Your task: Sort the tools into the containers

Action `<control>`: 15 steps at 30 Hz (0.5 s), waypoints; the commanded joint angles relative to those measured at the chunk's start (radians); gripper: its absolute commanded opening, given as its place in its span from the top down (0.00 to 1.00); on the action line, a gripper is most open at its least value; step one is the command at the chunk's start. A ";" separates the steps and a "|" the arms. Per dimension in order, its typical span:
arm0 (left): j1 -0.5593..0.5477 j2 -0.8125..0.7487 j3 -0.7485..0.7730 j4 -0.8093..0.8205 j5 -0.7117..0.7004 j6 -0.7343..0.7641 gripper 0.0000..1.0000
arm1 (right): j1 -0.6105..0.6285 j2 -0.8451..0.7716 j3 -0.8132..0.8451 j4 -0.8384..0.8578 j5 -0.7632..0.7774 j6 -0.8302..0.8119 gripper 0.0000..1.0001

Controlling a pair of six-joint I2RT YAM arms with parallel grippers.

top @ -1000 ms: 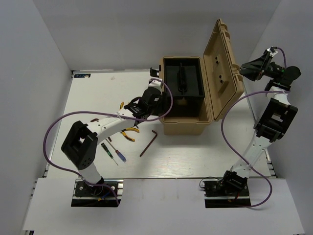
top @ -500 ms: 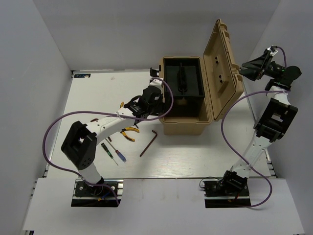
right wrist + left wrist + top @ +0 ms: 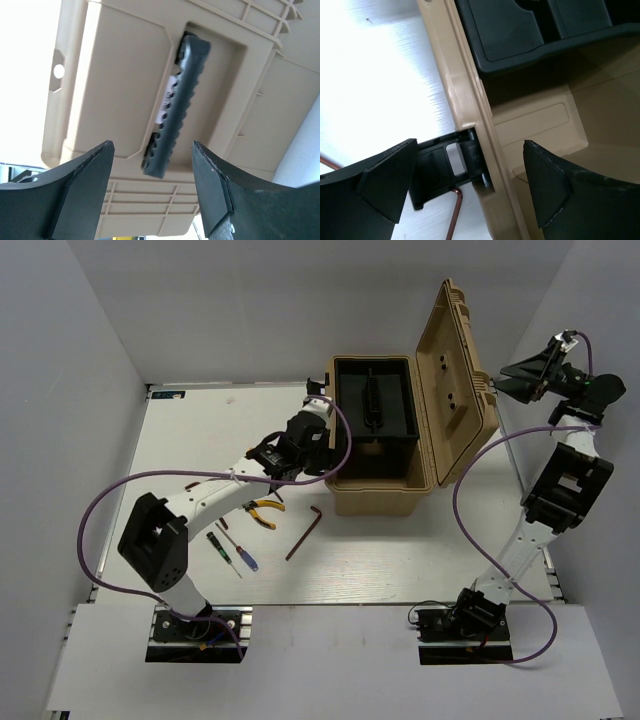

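Note:
The tan toolbox (image 3: 385, 495) stands open, lid upright, with a black tray (image 3: 372, 400) in it. The yellow-handled pliers (image 3: 265, 510), the dark L-shaped hex key (image 3: 305, 532) and thin screwdrivers (image 3: 232, 548) lie on the table left of the box. My left gripper (image 3: 326, 453) is open and empty over the box's left wall. In the left wrist view its jaws (image 3: 470, 187) straddle that wall (image 3: 470, 115) above a black latch (image 3: 445, 167); the hex key (image 3: 453, 215) shows below. My right gripper (image 3: 515, 377) is open and empty, raised behind the lid.
The right wrist view (image 3: 150, 175) faces the lid's outer side (image 3: 115, 85) with its dark ribbed handle (image 3: 175, 107). A thin reddish tool (image 3: 205, 481) lies under the left arm. White walls close in the table on the left, back and right.
My left arm has risen a little over the box's left wall. My right gripper has moved slightly up and to the right, away from the lid.

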 commanded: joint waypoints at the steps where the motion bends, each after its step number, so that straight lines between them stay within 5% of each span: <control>1: 0.008 -0.085 0.042 -0.038 0.008 0.018 0.03 | -0.032 -0.099 0.053 0.258 -0.154 0.252 0.30; 15: 0.008 -0.237 0.020 -0.079 -0.030 0.045 0.00 | -0.061 -0.352 0.073 0.257 -0.155 0.260 0.30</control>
